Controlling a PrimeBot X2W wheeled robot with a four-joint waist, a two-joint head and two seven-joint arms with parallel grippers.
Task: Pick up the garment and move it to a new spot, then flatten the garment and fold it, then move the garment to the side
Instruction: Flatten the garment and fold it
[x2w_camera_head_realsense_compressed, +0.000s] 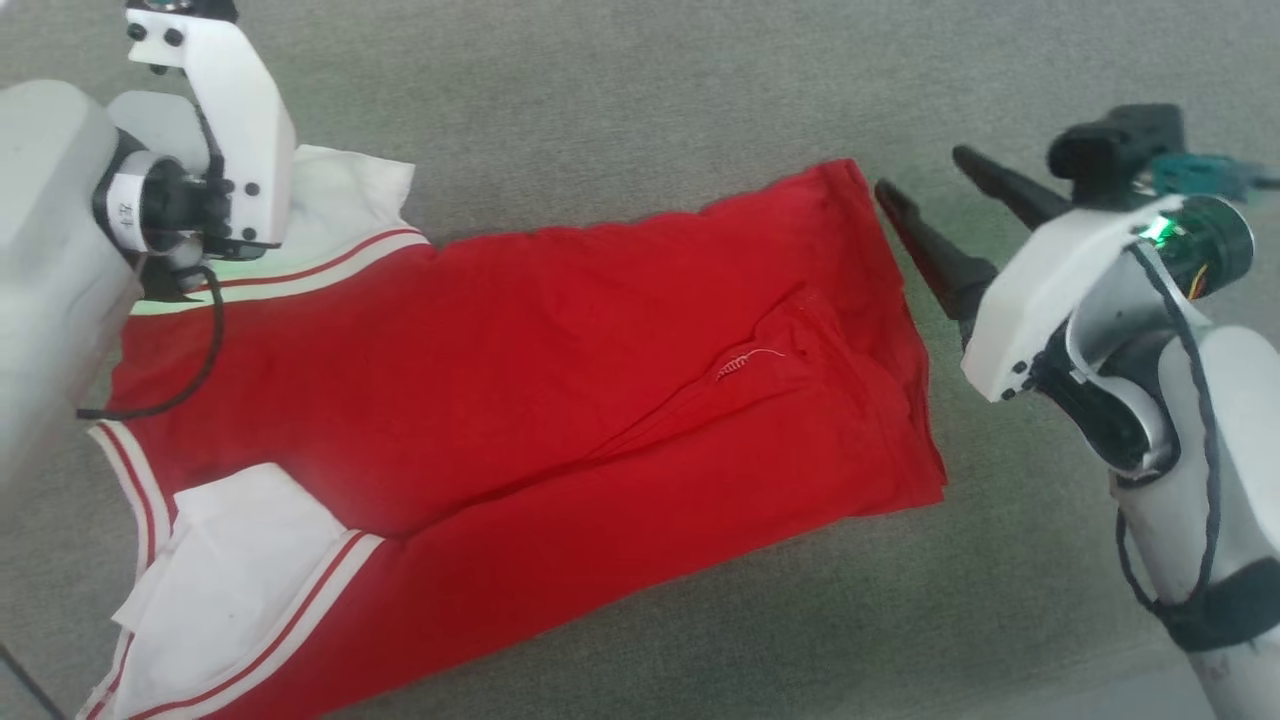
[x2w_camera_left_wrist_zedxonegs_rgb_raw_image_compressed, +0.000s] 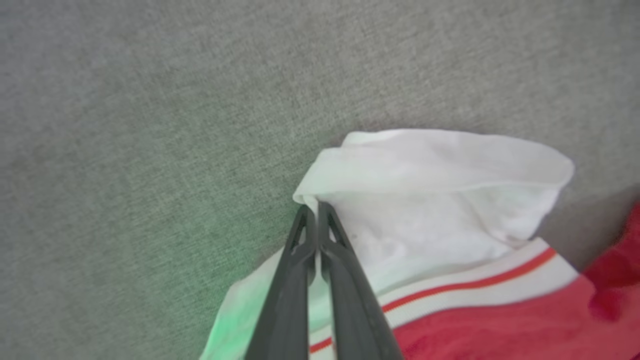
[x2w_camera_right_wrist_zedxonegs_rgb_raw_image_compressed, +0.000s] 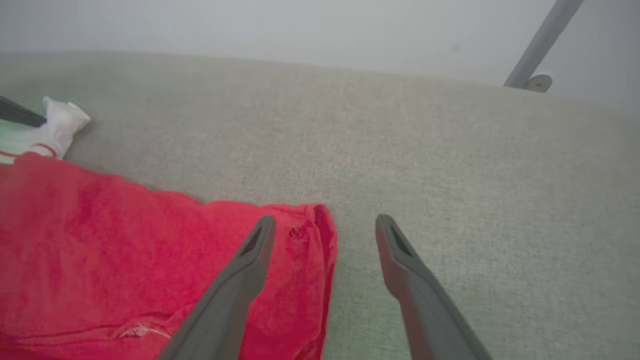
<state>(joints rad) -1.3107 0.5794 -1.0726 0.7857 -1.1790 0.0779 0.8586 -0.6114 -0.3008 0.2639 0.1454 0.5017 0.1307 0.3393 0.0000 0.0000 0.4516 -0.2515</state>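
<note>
Fingers (x2w_camera_left_wrist_zedxonegs_rgb_raw_image_compressed: 292, 285) on the left, wrist view, pinch the garment's (x2w_camera_left_wrist_zedxonegs_rgb_raw_image_compressed: 450, 220) sleeve.

Nothing here can be read. A white band (x2w_camera_head_realsense_compressed: 128, 212) on the left forearm (x2w_camera_head_realsense_compressed: 45, 260) carries small dark marks, too blurred to make out.

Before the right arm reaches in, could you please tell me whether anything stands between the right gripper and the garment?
Nothing visible does. The open right gripper sits just beside the red hem corner of the garment, with only bare grey covering between them.
</note>
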